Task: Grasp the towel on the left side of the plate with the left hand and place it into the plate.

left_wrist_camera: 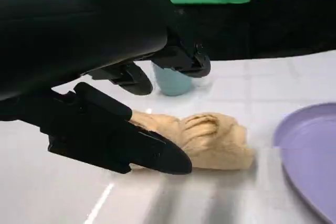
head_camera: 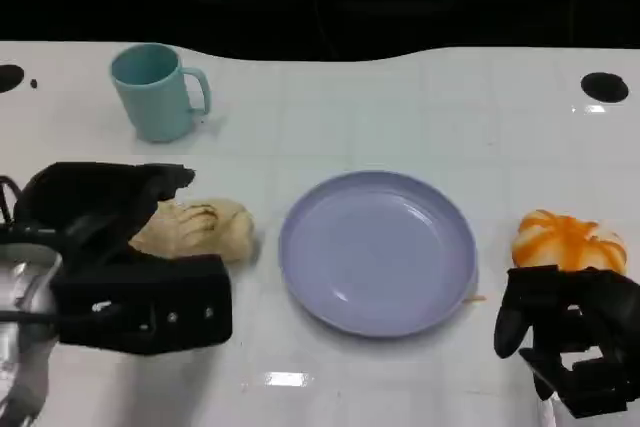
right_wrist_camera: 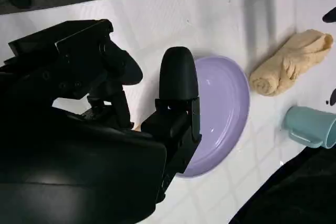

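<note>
The rolled, pale yellow cloth towel (head_camera: 195, 229) lies at centre left of the head view, its long axis running left to right, with its right end just beside the rim of the round lavender plastic plate (head_camera: 300, 277) at frame centre. The black left hand (head_camera: 120, 267) sits at lower left, over the towel's left end and far nearer to it than the right hand. In the left wrist view its fingers (left_wrist_camera: 113, 140) reach along the near side of the towel (left_wrist_camera: 205, 140), spread and holding nothing, though I cannot tell if they touch the cloth. The towel looks soft and creased, the plate smooth and glossy, the white table (head_camera: 400, 107) shiny. The black right hand (head_camera: 565, 337) rests at lower right, loosely apart and empty, near a glossy orange-and-white ball-like object (head_camera: 570, 239). A teal mug (head_camera: 155, 92) stands at upper left.
</note>
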### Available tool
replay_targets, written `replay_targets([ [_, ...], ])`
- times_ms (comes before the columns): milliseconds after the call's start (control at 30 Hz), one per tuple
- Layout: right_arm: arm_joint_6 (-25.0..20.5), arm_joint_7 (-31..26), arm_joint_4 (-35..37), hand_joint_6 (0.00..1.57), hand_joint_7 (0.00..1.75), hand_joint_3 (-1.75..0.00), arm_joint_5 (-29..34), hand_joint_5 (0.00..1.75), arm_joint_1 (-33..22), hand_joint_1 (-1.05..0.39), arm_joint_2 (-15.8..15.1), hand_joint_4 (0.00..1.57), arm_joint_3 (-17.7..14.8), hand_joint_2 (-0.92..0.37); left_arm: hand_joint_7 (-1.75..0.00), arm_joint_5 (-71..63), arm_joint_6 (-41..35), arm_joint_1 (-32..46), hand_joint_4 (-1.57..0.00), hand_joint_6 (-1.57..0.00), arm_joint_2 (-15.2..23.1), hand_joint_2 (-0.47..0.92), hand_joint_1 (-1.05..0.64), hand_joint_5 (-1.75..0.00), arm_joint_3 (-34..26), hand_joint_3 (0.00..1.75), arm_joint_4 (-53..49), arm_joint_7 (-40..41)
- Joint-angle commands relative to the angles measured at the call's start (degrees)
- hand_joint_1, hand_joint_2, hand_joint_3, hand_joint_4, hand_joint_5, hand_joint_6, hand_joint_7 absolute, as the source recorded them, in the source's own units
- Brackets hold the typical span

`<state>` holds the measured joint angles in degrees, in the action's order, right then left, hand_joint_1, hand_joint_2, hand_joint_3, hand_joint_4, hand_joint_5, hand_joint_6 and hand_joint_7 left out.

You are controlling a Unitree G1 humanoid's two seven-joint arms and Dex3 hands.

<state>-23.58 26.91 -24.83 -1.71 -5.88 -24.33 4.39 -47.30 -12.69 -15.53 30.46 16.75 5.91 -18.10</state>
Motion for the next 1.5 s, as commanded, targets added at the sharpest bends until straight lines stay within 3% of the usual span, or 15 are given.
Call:
replay_targets([
  [33, -0.25, -0.13, -0.73, 0.61, 1.48, -0.92, -0.1, 1.72, 0.01, 0.11, -0.52, 0.63, -0.28, -0.71, 0.0, -2.96, -0.66, -3.9, -0.42, -0.34, -0.92, 0.9, -0.61, -0.1, 2.81, 0.02, -5.66, -0.24],
  [567, -0.38, -0.48, -1.49, 0.63, 1.46, -0.94, 0.01, 1.72, -0.34, 0.1, -0.51, 0.64, 0.01, -0.7, 0.0, -5.34, 2.35, -20.33, -0.41, -0.25, -6.98, 0.92, -0.63, -0.02, 12.16, 0.01, -38.26, 2.51],
  [800, -0.74, -0.43, -2.05, 0.63, 1.45, -0.94, -0.27, 1.72, -0.57, 0.1, -0.66, 0.64, -0.17, -0.69, -0.01, -2.44, 6.15, -24.17, -0.45, -0.26, -9.32, 0.92, -0.53, -0.03, 13.53, 0.04, -52.1, 4.49],
  [833, -0.95, -0.41, -2.19, 0.63, 1.45, -0.94, -0.37, 1.71, -0.56, 0.1, -0.67, 0.64, -0.25, -0.69, -0.05, -2.22, 7.0, -24.12, -0.61, -0.37, -9.29, 0.92, -0.47, -0.11, 13.71, 0.06, -52.96, 5.29],
  [900, -1.15, -0.39, -2.28, 0.63, 1.45, -0.94, -0.49, 1.71, -0.56, 0.1, -0.7, 0.64, -0.36, -0.7, -0.06, -1.58, 8.54, -23.88, -0.76, -0.47, -9.19, 0.92, -0.41, -0.21, 13.9, 0.08, -54.03, 6.61],
  [933, -1.13, -0.38, -2.25, 0.63, 1.45, -0.94, -0.52, 1.71, -0.56, 0.1, -0.7, 0.64, -0.37, -0.7, -0.03, -1.16, 9.22, -23.81, -0.7, -0.57, -9.15, 0.92, -0.35, -0.69, 13.85, 0.1, -54.39, 7.24],
  [1000, -1.31, -0.36, -2.26, 0.63, 1.45, -0.94, -0.64, 1.71, -0.58, 0.1, -0.63, 0.64, -0.35, -0.69, -0.05, -0.38, 10.74, -23.71, -0.61, -0.73, -9.17, 0.92, -0.28, -1.15, 13.64, 0.16, -55.8, 9.3],
  [1067, -1.73, -0.37, -2.51, 0.63, 1.45, -0.94, -0.82, 1.71, -0.63, 0.09, -0.55, 0.64, -0.36, -0.69, -0.07, 0.8, 12.05, -23.36, -0.6, -0.8, -9.26, 0.92, -0.26, -1.23, 12.94, 0.19, -56.82, 11.78],
  [1100, -2.03, -0.41, -2.76, 0.63, 1.45, -0.94, -0.87, 1.7, -0.69, 0.09, -0.53, 0.64, -0.36, -0.69, -0.07, 1.84, 13.42, -22.78, -0.65, -0.9, -9.21, 0.92, -0.25, -1.1, 12.12, 0.2, -57.19, 14.25],
  [1133, -2.25, -0.43, -3.0, 0.63, 1.44, -0.94, -0.84, 1.7, -0.73, 0.09, -0.57, 0.64, -0.33, -0.69, -0.07, 2.76, 14.88, -22.17, -0.74, -1.05, -9.16, 0.92, -0.23, -1.11, 11.35, 0.16, -57.63, 17.12],
  [1200, -2.04, -0.35, -2.98, 0.63, 1.45, -0.94, -0.81, 1.7, -0.76, 0.09, -0.62, 0.64, -0.33, -0.7, -0.07, 3.49, 17.86, -21.22, -0.78, -1.18, -8.92, 0.92, -0.21, -1.24, 10.64, 0.11, -58.67, 23.56],
  [1233, -1.9, -0.32, -2.86, 0.64, 1.45, -0.94, -0.83, 1.7, -0.74, 0.09, -0.63, 0.64, -0.36, -0.69, -0.51, 3.63, 19.22, -20.79, -0.77, -1.08, -8.81, 0.91, -0.21, -1.54, 10.4, 0.17, -59.18, 26.99],
  [1267, -1.89, -0.3, -2.77, 0.64, 1.45, -0.94, -0.87, 1.7, -0.7, 0.09, -0.62, 0.65, -0.38, -0.69, -1.09, 3.84, 20.16, -20.45, -0.76, -0.82, -8.74, 0.92, -0.22, -1.64, 10.12, 0.23, -59.49, 29.65],
  [1333, -1.87, -0.28, -2.61, 0.64, 1.44, -0.94, -0.81, 1.7, -0.61, 0.09, -0.68, 0.65, -0.34, -0.69, -1.61, 4.5, 21.51, -19.96, -0.77, -0.58, -8.75, 0.92, -0.25, -1.72, 9.33, 0.29, -59.6, 33.22],
  [1500, -3.16, 0.03, -2.71, 0.64, 1.44, -0.95, -2.16, 1.7, -0.41, 0.09, -0.37, 0.64, -0.76, -0.69, -1.74, 6.59, 21.97, -18.82, -0.83, -0.54, -8.42, 0.9, -0.22, -1.75, 7.37, 0.36, -56.77, 34.35],
])
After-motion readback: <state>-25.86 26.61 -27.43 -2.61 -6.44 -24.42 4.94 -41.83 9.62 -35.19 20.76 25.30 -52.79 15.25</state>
